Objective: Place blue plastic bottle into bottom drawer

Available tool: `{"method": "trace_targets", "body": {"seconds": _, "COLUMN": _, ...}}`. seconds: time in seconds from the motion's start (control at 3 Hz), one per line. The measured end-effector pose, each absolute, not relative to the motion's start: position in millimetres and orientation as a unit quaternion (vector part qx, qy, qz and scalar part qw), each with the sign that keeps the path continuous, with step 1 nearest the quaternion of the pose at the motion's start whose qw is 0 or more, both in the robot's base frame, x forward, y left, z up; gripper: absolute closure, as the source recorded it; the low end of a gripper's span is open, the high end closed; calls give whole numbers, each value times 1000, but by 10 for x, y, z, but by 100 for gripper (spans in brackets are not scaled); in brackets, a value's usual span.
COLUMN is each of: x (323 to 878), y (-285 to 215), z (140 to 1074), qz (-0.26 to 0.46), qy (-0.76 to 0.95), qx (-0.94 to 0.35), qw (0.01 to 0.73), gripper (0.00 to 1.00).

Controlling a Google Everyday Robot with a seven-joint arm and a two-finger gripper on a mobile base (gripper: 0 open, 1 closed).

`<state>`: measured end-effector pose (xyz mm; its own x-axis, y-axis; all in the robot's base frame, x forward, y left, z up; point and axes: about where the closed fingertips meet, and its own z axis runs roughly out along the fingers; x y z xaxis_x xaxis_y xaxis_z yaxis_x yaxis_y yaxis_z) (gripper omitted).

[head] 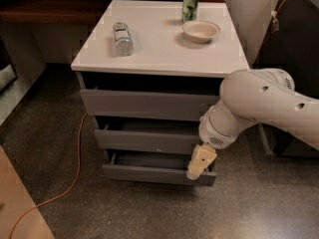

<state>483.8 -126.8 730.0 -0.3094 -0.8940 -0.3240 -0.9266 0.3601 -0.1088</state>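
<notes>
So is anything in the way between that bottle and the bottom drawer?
The pulled-out top and middle drawers are. The blue plastic bottle lies on the cabinet top, apart from the bowl and green can. The bottom drawer stands pulled out; the gripper hangs at its right front corner.

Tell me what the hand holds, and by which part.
Nothing loose: the hand sits at the right end of the bottom drawer front; whether it grips that front cannot be told. The blue plastic bottle lies atop the cabinet.

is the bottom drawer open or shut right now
Open, partway: the bottom drawer stands pulled forward, and its grey inside shows behind the front panel. The gripper is at its front edge.
</notes>
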Motion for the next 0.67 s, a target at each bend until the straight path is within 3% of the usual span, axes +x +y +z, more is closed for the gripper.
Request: {"method": "trace_targets", "body": {"seconds": 0.67, "x": 5219, "y": -1481, "z": 6451, "qz": 66, "qy": 780, "qx": -598, "qw": 172, "gripper": 0}}
